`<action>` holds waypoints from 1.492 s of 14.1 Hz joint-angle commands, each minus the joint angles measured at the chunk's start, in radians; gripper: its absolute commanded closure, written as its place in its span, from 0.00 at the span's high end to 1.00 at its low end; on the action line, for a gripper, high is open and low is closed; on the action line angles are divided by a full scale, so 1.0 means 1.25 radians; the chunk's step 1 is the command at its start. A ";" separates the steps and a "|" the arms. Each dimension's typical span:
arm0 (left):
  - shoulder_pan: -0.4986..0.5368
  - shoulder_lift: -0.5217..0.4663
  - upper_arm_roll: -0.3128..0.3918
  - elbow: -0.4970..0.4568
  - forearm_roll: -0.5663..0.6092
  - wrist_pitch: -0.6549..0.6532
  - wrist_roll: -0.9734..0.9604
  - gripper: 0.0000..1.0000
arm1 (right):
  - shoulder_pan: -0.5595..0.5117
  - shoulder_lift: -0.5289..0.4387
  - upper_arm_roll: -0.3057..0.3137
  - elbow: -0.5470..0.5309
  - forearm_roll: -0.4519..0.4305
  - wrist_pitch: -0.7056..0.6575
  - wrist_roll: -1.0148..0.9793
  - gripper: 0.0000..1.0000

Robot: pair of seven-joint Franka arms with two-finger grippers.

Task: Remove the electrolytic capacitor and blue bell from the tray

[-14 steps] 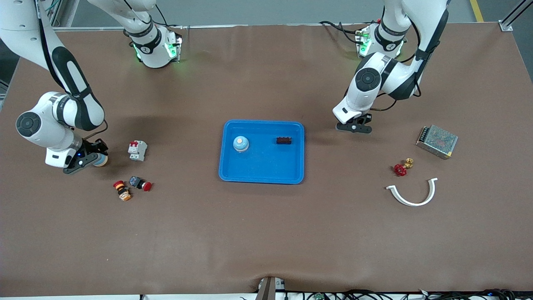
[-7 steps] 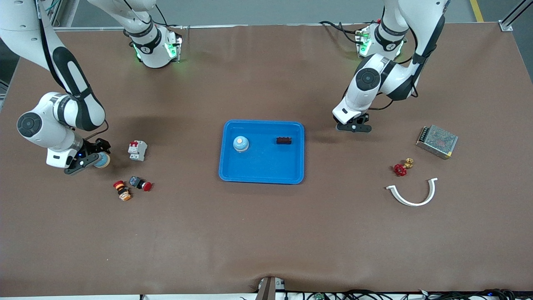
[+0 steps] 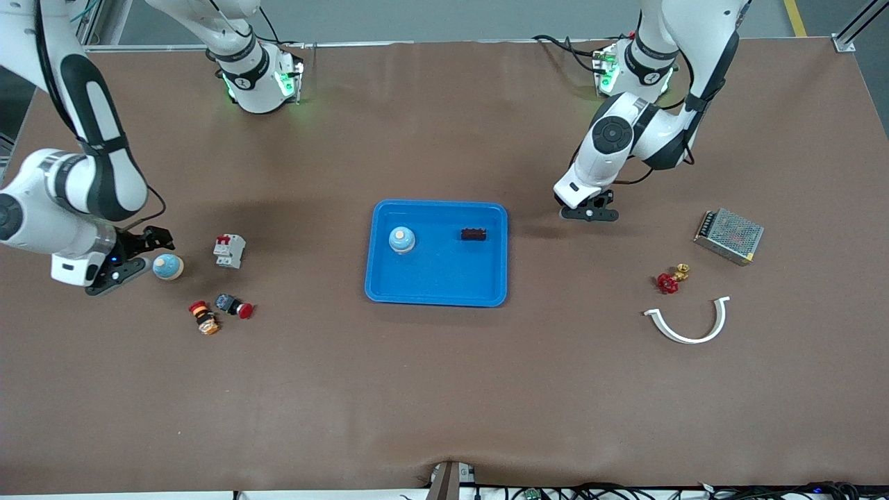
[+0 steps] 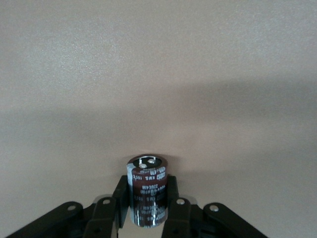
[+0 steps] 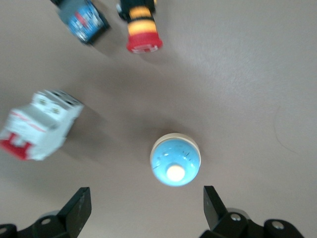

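A blue bell (image 3: 167,267) with a cream base stands on the brown table beside a white and red circuit breaker (image 3: 229,250). My right gripper (image 3: 132,258) hangs open just off it, toward the right arm's end of the table. In the right wrist view the bell (image 5: 175,159) sits apart from the open right gripper (image 5: 146,203), outside its fingers. My left gripper (image 3: 590,212) is over bare table beside the blue tray (image 3: 436,295). In the left wrist view the left gripper (image 4: 147,210) is shut on a dark brown capacitor (image 4: 147,186).
The tray holds a second blue bell (image 3: 401,239) and a dark block (image 3: 474,234). Two push buttons (image 3: 203,317) (image 3: 234,305) lie near the first bell. A metal power supply (image 3: 728,235), a red valve (image 3: 668,281) and a white curved piece (image 3: 687,323) lie toward the left arm's end.
My right gripper opened, let go of the bell and drew back toward the right arm's end of the table. The bell now stands free. The left arm barely moved.
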State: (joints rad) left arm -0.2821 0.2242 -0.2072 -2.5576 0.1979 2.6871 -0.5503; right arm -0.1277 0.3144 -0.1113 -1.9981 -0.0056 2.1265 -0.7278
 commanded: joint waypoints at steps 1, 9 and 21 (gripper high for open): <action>0.006 -0.005 -0.007 -0.006 0.002 0.011 -0.006 0.00 | 0.050 -0.001 0.002 0.103 0.012 -0.146 0.134 1.00; 0.006 0.005 -0.007 -0.002 0.002 0.011 -0.008 0.00 | 0.323 -0.048 0.003 0.197 0.055 -0.279 0.699 1.00; -0.001 -0.004 -0.009 0.019 0.002 0.000 -0.080 1.00 | 0.642 0.027 0.001 0.202 0.128 -0.069 1.187 1.00</action>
State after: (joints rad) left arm -0.2847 0.2302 -0.2079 -2.5482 0.1978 2.6906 -0.6111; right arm 0.6170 0.3141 -0.0954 -1.7486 0.1392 1.9893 0.6874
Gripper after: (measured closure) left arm 0.220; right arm 0.000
